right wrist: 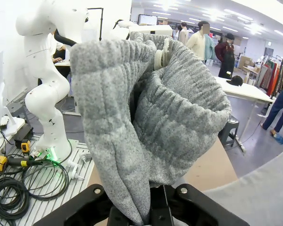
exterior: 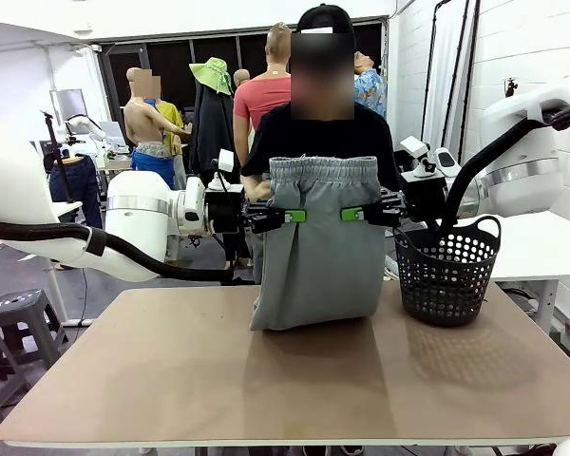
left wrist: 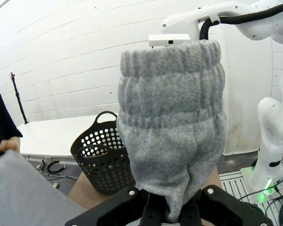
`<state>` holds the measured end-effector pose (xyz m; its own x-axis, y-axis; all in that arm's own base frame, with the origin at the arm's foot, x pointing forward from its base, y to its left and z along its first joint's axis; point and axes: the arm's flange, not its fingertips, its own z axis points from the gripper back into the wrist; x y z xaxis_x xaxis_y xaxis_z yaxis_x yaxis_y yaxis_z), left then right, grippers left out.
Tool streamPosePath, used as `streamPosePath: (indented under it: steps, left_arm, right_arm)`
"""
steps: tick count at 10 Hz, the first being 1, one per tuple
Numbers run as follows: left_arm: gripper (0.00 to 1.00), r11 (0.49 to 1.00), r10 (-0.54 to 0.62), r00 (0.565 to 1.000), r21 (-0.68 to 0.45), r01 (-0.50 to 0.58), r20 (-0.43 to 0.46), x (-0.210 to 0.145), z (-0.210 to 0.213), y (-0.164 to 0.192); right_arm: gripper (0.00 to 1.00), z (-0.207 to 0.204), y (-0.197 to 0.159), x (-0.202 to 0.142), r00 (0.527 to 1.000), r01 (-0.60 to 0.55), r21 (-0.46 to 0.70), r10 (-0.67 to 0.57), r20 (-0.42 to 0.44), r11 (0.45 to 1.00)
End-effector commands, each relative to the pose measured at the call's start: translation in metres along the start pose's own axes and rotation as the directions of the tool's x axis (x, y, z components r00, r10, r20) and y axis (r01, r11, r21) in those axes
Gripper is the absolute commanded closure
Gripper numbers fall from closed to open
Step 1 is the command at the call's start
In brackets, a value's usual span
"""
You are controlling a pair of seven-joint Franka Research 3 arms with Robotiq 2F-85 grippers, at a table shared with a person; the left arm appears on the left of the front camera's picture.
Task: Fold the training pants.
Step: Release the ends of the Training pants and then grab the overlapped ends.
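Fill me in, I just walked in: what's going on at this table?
The two robot arms hold soft light grey training pants upright over the tan table: the left gripper and right gripper are each shut on a side below the gathered waistband, the lower end resting on the tabletop. A person in a black shirt stands behind; a black mesh basket sits alongside.

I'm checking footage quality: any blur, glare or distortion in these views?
Front view: sharp, evenly lit, the training pants cast a soft shadow on the table. Left wrist view: wide-angle bends the wall lines. Right wrist view: ceiling lights glare at top.
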<state>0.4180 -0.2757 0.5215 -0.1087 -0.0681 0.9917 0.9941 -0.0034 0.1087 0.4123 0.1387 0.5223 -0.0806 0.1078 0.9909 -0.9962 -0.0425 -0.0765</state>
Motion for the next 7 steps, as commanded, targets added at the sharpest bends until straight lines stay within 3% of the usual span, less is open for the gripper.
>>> streamPosePath:
  steps: [1,7]
  left_arm:
    - [1.00,1.000,-0.008,1.000,0.016,0.008,0.021,0.0029,-0.0001,0.0003]
    - [1.00,1.000,-0.008,1.000,0.016,0.008,0.021,0.0029,-0.0001,0.0003]
  right_arm:
    - [1.00,-0.0009,0.0029,0.0008,1.000,-0.004,-0.006,0.004,0.026,1.000]
    - [1.00,-0.0009,0.0029,0.0008,1.000,-0.004,-0.006,0.004,0.026,1.000]
